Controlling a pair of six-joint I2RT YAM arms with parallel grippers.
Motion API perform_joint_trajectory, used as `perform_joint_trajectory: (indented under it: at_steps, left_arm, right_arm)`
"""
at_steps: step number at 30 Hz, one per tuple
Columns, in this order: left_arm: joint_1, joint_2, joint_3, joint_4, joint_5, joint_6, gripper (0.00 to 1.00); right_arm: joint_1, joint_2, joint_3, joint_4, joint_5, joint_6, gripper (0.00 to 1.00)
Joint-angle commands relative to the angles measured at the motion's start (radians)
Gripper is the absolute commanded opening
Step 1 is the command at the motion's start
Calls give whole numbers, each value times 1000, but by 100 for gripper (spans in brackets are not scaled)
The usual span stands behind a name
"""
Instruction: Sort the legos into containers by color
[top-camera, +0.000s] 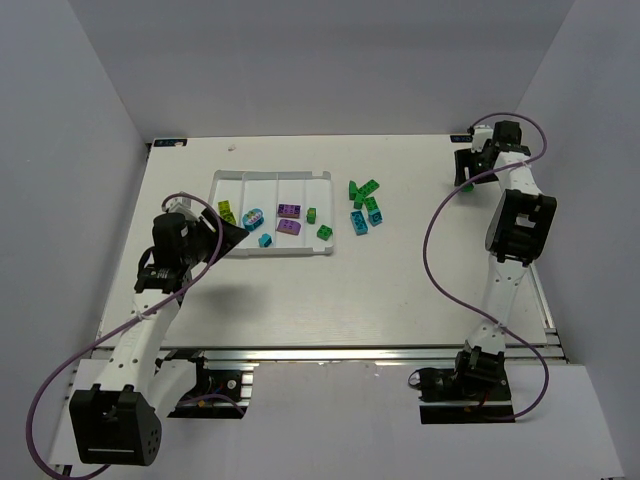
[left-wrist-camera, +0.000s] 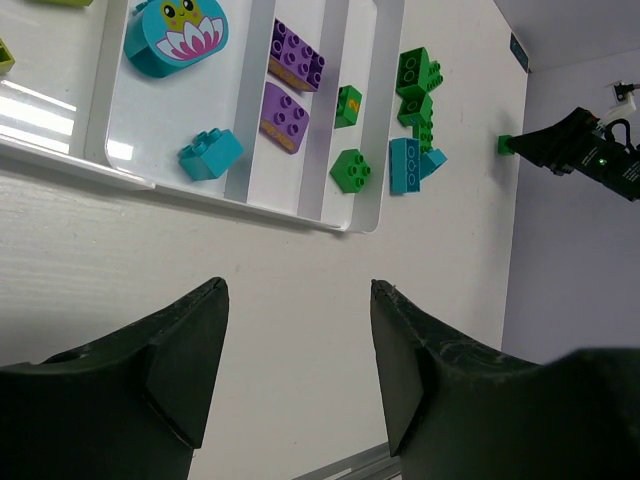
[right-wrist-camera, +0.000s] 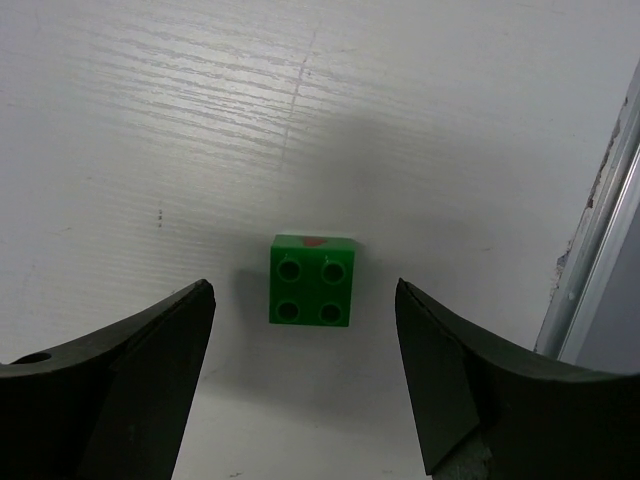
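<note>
- The right tool (right-wrist-camera: 302, 292) is spread wide and holds nothing. It hangs over one green four-stud brick (right-wrist-camera: 312, 281) at the desk's (right-wrist-camera: 150, 120) far right corner.
- The left tool (left-wrist-camera: 298, 292) is open and empty, near the white tray (top-camera: 272, 173).
- Loose bricks (top-camera: 364, 205), green and teal, lie beside the tray.

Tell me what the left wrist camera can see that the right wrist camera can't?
Only the left wrist view shows the white tray with purple bricks and a teal brick inside, plus a loose pile of green and teal bricks beside it. Only the right wrist view shows the green brick up close, with four studs. Both show the white table and an open gripper, the left gripper or right gripper, and probably that same green brick.
</note>
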Motion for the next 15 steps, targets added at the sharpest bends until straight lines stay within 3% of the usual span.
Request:
perform_joint_trajectory:
  at_steps: [1, 11, 15]
  left_arm:
    - [-3, -14, 3, 6, -9, -3, 68]
    - [-5, -20, 3, 13, -9, -8, 68]
    - [-5, -26, 9, 12, -9, -11, 68]
  right_arm:
    - [-17, 21, 52, 8, -27, -29, 77]
    - [-18, 67, 66, 12, -32, -37, 65]
    - [-18, 70, 66, 12, -41, -46, 51]
